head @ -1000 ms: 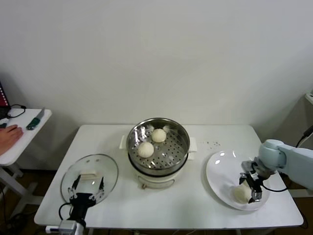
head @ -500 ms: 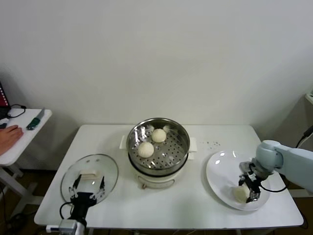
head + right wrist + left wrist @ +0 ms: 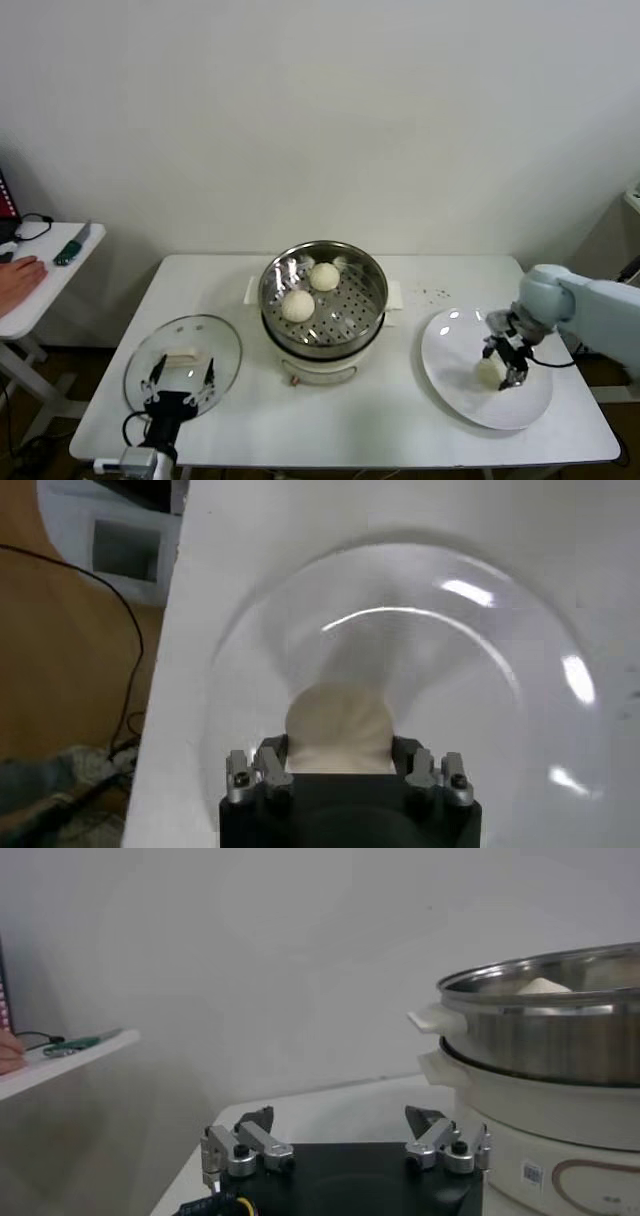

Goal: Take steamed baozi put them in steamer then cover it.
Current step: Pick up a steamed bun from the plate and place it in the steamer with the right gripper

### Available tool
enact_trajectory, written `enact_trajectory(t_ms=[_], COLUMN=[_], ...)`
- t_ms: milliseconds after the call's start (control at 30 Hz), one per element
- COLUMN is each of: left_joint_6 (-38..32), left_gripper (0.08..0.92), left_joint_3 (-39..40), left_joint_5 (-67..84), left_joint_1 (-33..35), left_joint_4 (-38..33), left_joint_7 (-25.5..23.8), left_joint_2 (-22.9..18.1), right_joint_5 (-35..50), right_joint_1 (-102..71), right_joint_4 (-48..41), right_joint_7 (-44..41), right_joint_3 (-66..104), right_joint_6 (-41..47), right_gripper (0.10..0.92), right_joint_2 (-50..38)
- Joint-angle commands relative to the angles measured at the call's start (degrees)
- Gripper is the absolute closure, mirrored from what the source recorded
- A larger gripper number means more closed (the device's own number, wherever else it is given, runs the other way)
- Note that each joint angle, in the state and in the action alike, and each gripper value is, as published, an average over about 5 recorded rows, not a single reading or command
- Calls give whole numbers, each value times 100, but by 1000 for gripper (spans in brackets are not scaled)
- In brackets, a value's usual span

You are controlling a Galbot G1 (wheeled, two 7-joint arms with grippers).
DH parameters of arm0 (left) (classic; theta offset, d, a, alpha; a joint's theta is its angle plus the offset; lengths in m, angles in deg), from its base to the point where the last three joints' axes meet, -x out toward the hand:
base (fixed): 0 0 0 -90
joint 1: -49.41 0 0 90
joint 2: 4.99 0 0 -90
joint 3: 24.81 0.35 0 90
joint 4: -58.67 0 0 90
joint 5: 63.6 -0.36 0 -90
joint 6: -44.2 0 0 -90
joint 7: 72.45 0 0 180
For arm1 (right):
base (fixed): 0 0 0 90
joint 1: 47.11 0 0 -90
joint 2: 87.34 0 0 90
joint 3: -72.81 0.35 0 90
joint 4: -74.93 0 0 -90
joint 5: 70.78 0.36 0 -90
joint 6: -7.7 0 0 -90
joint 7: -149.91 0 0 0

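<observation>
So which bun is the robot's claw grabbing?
The baozi on the white plate, between the right gripper fingers. The other two baozi already sit in the steamer, with no gripper near them.

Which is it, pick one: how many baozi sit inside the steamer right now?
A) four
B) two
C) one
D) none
B: the head view shows two baozi on the perforated tray of the steamer, while a third baozi is in the right hand at the plate.
</observation>
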Motion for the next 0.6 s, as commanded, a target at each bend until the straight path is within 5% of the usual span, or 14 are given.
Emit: enact_trajectory(t_ms=[33, 600], left_joint_6=[-1, 6], left_gripper=[177, 177], left_joint_3=[16, 48], left_joint_5=[-42, -151], left_joint_1=[15, 50], left_joint_4=[7, -38], left_joint_7=[5, -11], left_joint_2=[6, 39], right_joint_5=[-23, -573], right_joint_1=[2185, 2583], right_joint_4=[-149, -257], right_joint_7=[-244, -436], right_joint_3=[-966, -304], right_joint_6=[-1364, -3425], right_gripper=[349, 344], right_joint_2=[934, 3279])
